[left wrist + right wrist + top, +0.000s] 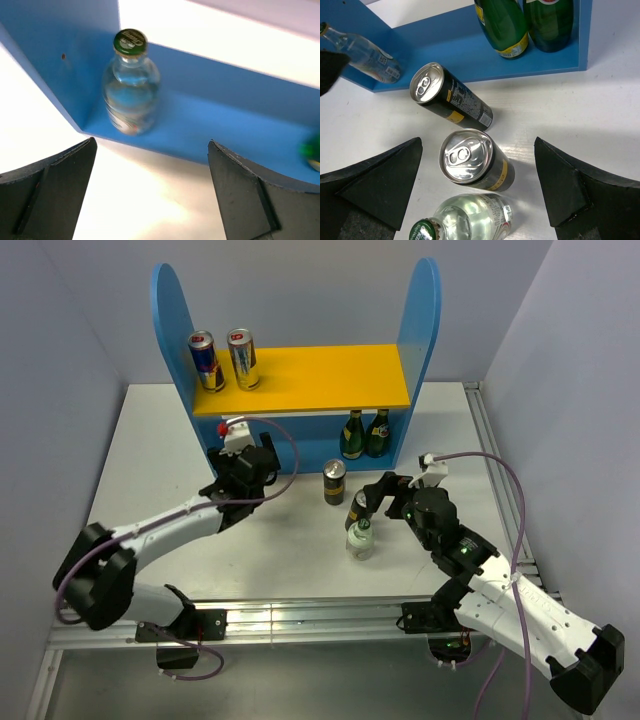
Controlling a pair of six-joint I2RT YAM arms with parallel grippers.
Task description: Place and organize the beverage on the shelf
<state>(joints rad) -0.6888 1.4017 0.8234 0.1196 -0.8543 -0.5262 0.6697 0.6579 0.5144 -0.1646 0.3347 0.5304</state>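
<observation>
Above the counter [160,470], in the top view, we found the shelf [420,330] partly stocked. A blue-and-silver slim can [207,360] and a gold slim can [243,358] stood side by side at the left end of its yellow-orange upper board [330,380]. Two green glass bottles [352,434] stood together at the right end of the lower level. Two black-and-gold cans [334,481] and a loose clear bottle [360,538] waited upright on the counter in front of the shelf. The left pincer [248,452] reached toward the lower level's left end, and the right pincer [385,495] hung just beside the nearer can.

In the left wrist view, a shelved clear bottle [131,95] with a green cap stood upright in the left corner of the blue lower level. The left pincer [152,195] was spread wide and held nothing. A blurred green shape at the right edge we could not identify.

In the right wrist view, the right pincer [477,185] was also spread wide and empty. It hovered over the nearer black-and-gold can, with the loose clear bottle just beside that can. Both cans showed silver pull-tab tops and dark bodies with gold bands.

We judged the task well past halfway, with three drinks left on the counter to shelve.
</observation>
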